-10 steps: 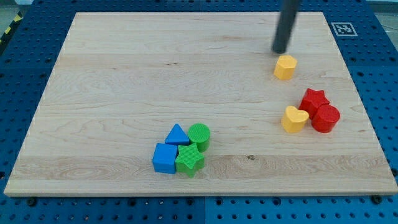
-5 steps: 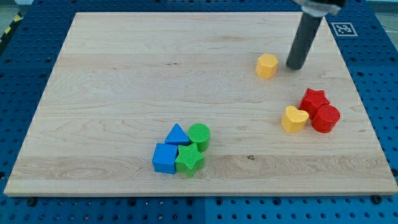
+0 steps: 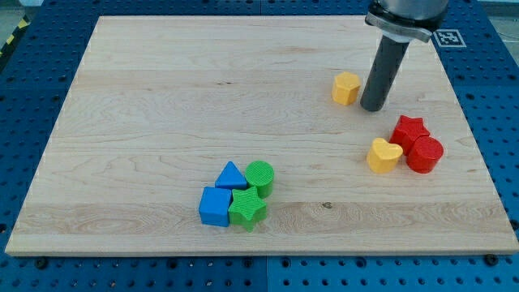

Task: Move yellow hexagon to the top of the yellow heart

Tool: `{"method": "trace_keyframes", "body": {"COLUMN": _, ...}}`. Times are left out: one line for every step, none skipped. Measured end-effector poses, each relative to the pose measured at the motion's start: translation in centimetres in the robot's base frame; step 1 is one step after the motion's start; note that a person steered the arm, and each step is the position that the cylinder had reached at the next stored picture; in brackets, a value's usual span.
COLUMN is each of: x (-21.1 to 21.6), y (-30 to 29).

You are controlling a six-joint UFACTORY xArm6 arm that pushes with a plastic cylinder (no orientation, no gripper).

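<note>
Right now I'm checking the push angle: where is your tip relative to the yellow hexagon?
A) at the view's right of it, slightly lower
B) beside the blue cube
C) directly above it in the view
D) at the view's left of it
A: my tip stands just at the view's right of the yellow hexagon, slightly lower, above the yellow heart.

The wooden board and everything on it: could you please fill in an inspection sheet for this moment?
Surface: wooden board on a blue perforated table.
Job's things: yellow hexagon up and to the view's left of the yellow heart.
Clutter: red star, red cylinder beside the heart; blue triangle, blue cube, green cylinder, green star clustered.
Grippers: none; my tip just right of the hexagon.
Cables: nothing seen.
Surroundings: marker tag.
</note>
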State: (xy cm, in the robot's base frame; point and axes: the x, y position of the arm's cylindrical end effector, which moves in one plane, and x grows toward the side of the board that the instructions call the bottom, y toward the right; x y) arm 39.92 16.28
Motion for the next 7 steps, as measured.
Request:
{"method": "trace_keyframes", "body": {"x": -4.3, "y": -0.2}}
{"method": "trace_keyframes", "body": {"x": -6.7, "y": -1.6}}
{"method": "trace_keyframes", "body": {"x": -5.8, "y": -2.7}}
{"method": "trace_keyframes", "body": {"x": -3.3, "y": -2.3}}
{"method": "trace_keyframes", "body": {"x": -1.4, "y": -2.3}}
{"method": "trace_keyframes", "body": {"x": -3.1, "y": -3.6}}
{"method": "trace_keyframes", "body": {"x": -4.4, "y": -6.4}}
